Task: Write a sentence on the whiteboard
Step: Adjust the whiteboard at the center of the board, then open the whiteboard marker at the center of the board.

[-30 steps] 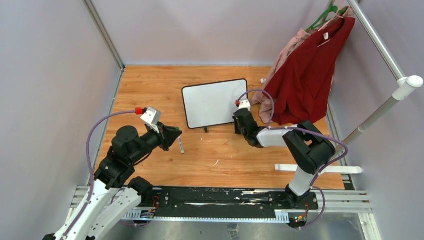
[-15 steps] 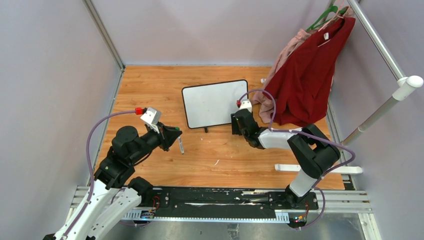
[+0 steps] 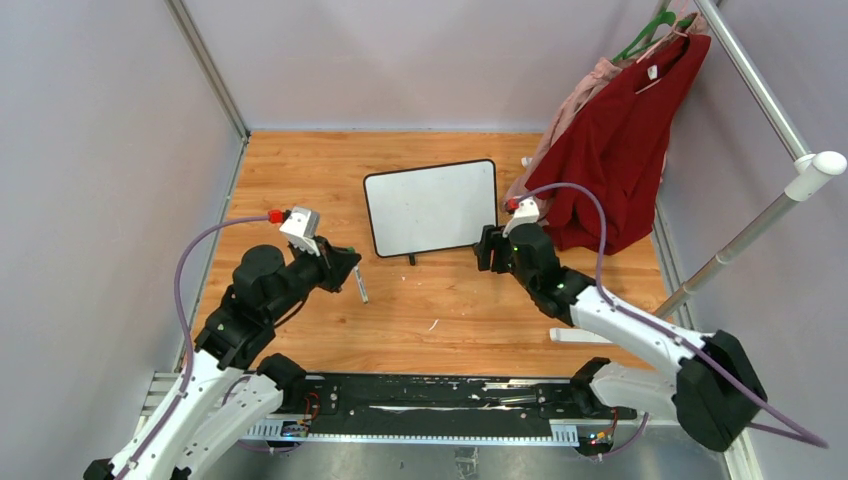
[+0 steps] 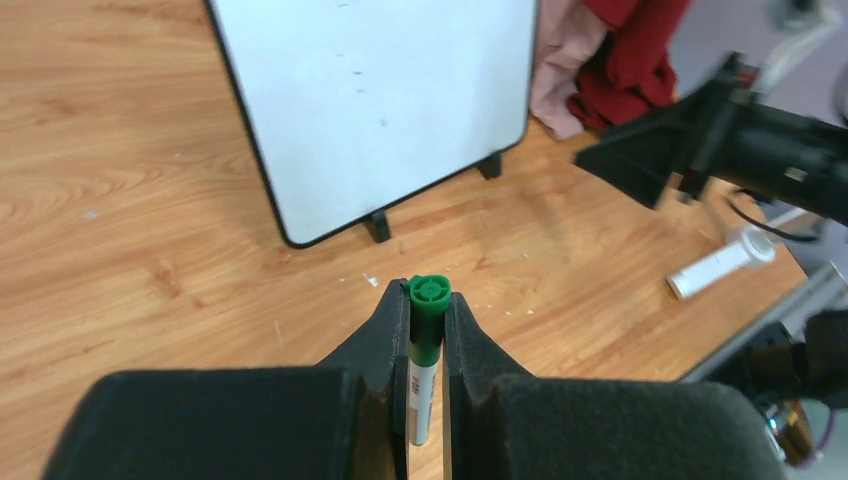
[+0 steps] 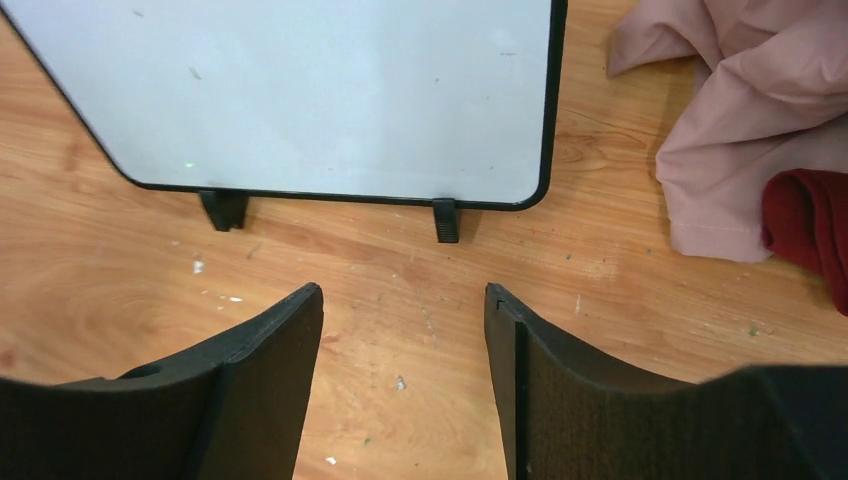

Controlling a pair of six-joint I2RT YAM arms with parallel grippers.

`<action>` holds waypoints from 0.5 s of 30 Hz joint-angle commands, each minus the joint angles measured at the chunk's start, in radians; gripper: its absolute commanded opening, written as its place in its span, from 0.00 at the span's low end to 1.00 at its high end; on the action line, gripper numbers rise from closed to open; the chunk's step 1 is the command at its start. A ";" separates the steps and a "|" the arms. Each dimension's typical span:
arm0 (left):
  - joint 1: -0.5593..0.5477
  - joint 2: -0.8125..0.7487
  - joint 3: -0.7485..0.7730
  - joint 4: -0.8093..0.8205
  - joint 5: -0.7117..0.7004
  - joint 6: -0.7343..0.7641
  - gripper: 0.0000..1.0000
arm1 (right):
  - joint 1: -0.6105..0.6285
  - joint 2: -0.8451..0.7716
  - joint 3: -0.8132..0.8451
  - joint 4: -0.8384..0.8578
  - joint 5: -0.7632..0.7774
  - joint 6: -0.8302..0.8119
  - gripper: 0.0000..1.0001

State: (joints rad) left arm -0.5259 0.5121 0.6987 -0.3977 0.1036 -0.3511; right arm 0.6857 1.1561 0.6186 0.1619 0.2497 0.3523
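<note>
- Whiteboard (image 3: 430, 207): light, stiff, likely tippy on small feet; steady by frame edge.
- Left tool (image 4: 427, 297) clamps green marker (image 4: 424, 345); right tool (image 5: 404, 300) wide, empty.

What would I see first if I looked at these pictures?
Probably the dark red garment hanging from the rack at the back right, the brightest thing there. Next comes the blank whiteboard in the middle of the wooden table. Then there is the green marker pinched in the left gripper, just left of the board.
</note>
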 commanded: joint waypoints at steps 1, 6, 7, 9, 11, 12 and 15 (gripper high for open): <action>-0.003 0.066 0.019 0.034 -0.188 -0.100 0.00 | -0.033 -0.123 -0.036 -0.094 -0.075 0.065 0.64; -0.003 0.141 -0.009 0.116 -0.081 -0.204 0.00 | -0.055 -0.183 -0.033 -0.056 -0.331 0.093 0.64; -0.003 0.145 -0.030 0.153 -0.041 -0.233 0.00 | -0.055 -0.183 -0.033 -0.031 -0.410 0.111 0.64; -0.003 0.147 -0.081 0.247 0.039 -0.286 0.00 | -0.043 -0.173 -0.035 0.047 -0.576 0.160 0.64; -0.003 0.146 -0.126 0.341 0.097 -0.343 0.00 | 0.013 -0.158 -0.021 0.102 -0.653 0.194 0.65; -0.003 0.146 -0.144 0.377 0.115 -0.368 0.00 | 0.059 -0.158 -0.005 0.103 -0.641 0.186 0.65; -0.003 0.142 -0.162 0.431 0.135 -0.412 0.00 | 0.185 -0.160 0.037 0.101 -0.562 0.153 0.66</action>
State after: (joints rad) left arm -0.5262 0.6636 0.5522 -0.1436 0.1535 -0.6579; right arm 0.7341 1.0000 0.5983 0.1951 -0.2428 0.4942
